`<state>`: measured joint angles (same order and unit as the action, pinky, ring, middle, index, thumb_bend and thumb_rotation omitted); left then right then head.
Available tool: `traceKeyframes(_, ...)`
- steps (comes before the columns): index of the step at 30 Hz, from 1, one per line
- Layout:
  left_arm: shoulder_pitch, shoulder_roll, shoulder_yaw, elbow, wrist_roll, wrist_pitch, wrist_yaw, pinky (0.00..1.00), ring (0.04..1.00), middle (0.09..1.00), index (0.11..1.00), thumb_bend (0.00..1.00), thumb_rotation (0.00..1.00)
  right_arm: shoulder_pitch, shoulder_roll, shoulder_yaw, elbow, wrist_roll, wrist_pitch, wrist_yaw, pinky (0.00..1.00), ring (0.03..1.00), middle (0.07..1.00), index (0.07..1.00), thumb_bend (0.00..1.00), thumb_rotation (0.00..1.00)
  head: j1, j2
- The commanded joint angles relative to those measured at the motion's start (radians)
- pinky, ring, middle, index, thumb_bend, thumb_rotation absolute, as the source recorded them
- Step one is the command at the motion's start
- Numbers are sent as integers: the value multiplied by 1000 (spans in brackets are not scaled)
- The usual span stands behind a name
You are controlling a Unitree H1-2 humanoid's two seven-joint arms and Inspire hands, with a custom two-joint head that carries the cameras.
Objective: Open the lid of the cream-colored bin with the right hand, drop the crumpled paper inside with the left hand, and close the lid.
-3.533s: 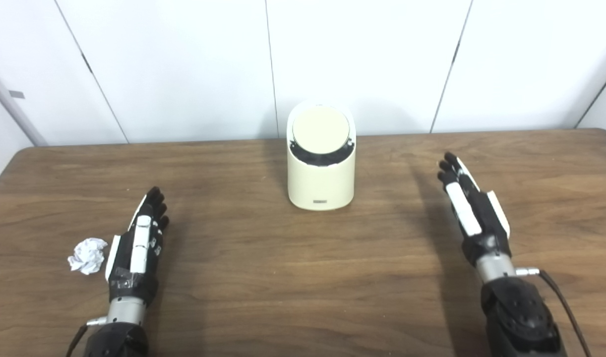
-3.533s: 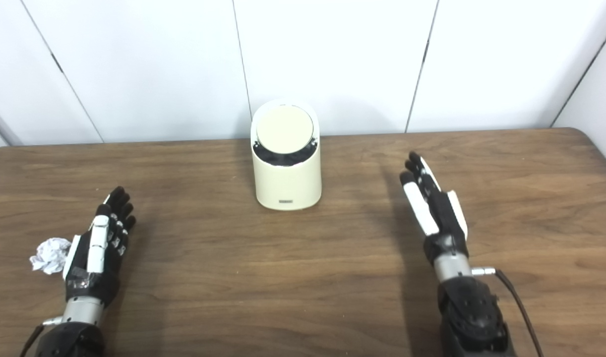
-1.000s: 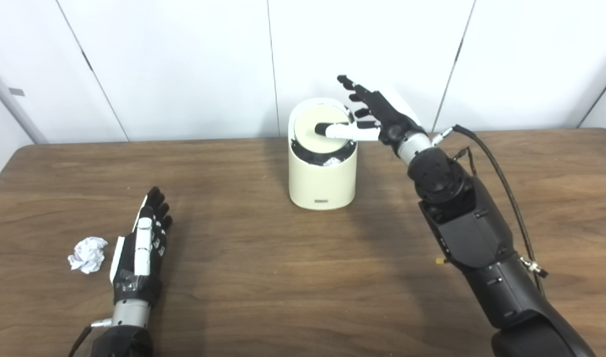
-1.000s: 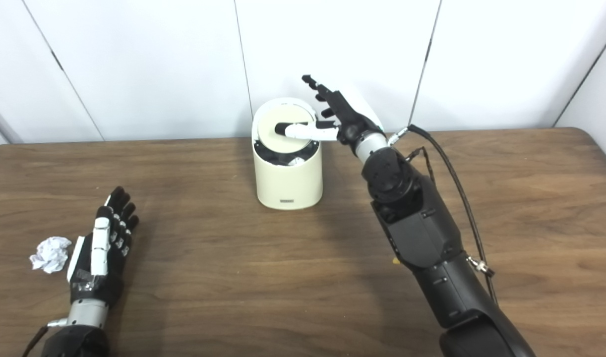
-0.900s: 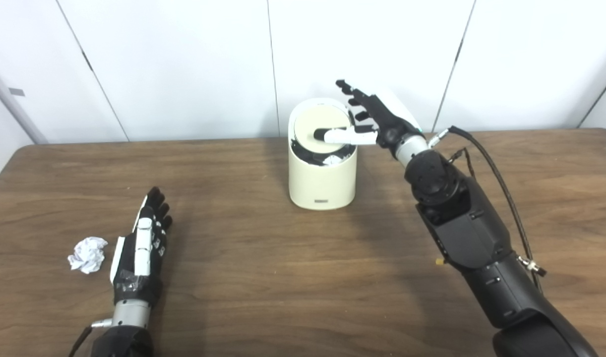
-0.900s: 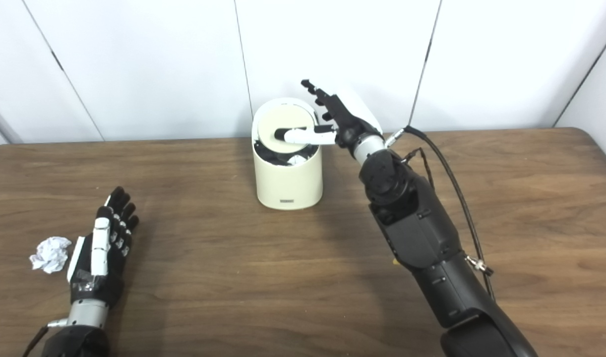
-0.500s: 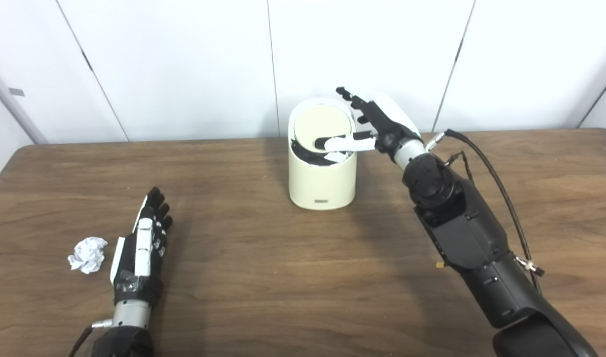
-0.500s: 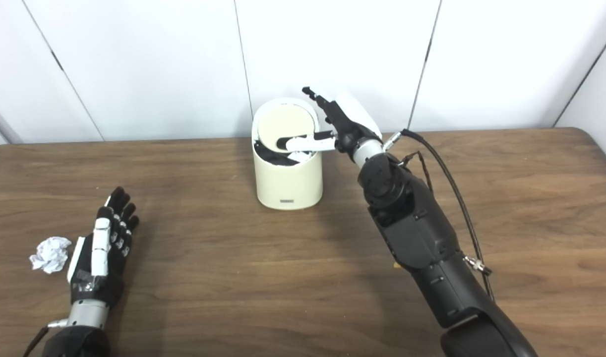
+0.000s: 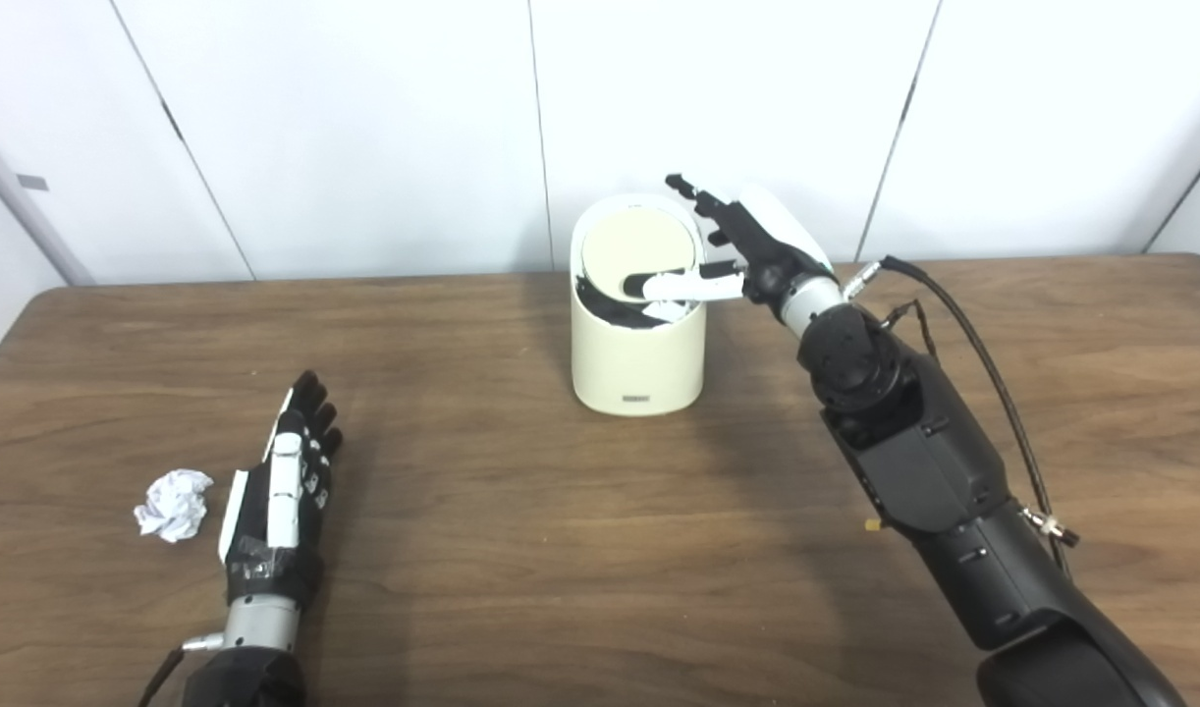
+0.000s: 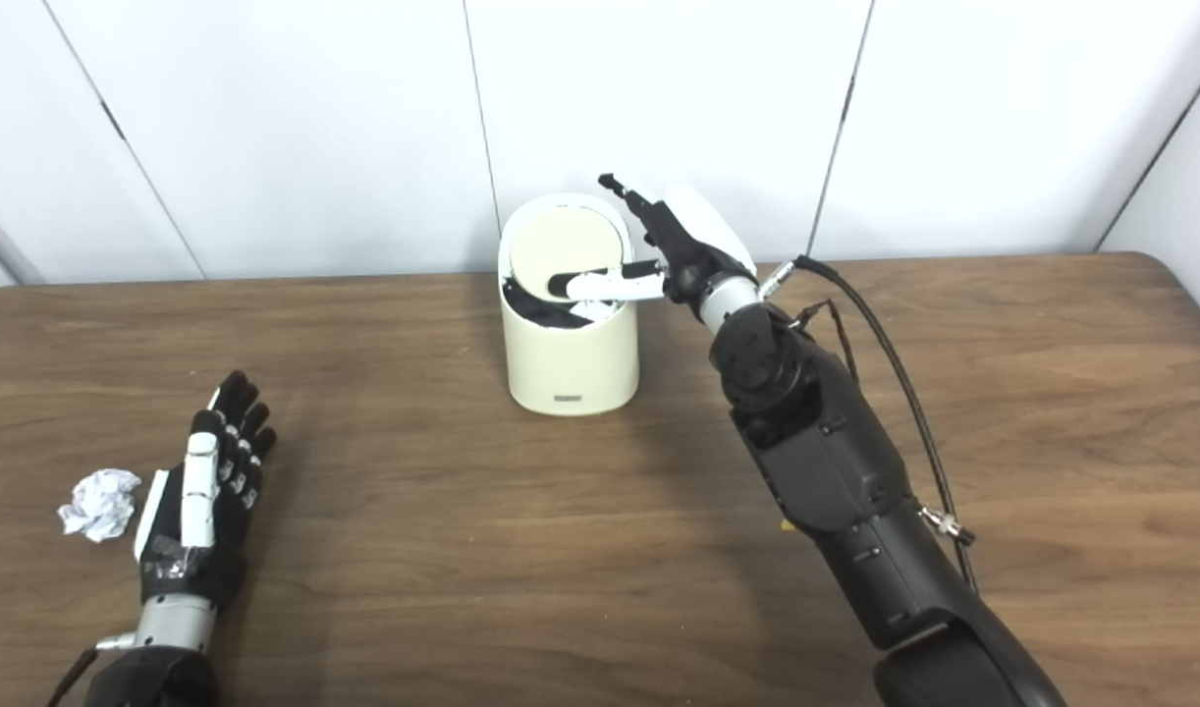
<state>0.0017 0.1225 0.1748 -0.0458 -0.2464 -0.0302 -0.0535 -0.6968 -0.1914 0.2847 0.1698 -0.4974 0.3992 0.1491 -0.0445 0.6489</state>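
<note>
The cream-colored bin (image 9: 639, 363) stands at the back middle of the table. Its round lid (image 9: 635, 257) is tilted inward, with a dark gap and a bit of white paper showing below it. My right hand (image 9: 742, 250) is open beside the bin's top right, its white thumb pressing on the lid's lower edge and its fingers spread upward. A crumpled paper ball (image 9: 173, 504) lies at the front left. My left hand (image 9: 278, 491) is held open and upright above the table just to the right of the ball, apart from it.
The wooden table (image 9: 561, 550) stretches wide, with white wall panels behind the bin. A black cable (image 9: 983, 363) runs along my right forearm.
Since 3.5 s ago my right hand moved across above the table to the bin and its thumb pushed the lid inward. In the last half second almost nothing moved. The left hand stayed still.
</note>
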Motion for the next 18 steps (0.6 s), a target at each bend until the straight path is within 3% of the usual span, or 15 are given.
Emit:
traceKeyframes(1,1,-4,-5,-6,-1,-16,-9,1000,1000,999,1000,519,896,-68,-8,-3,-22,-16,-24,-9,821,925,943,942,770,494,-1,1)
traceKeyframes(18,1,-7,-6,-12,4,-15,-6,1000,1000,998,994,529,893,-109,-18,35,-11,-70,-38,-1,875,946,950,950,746,460,-2,3)
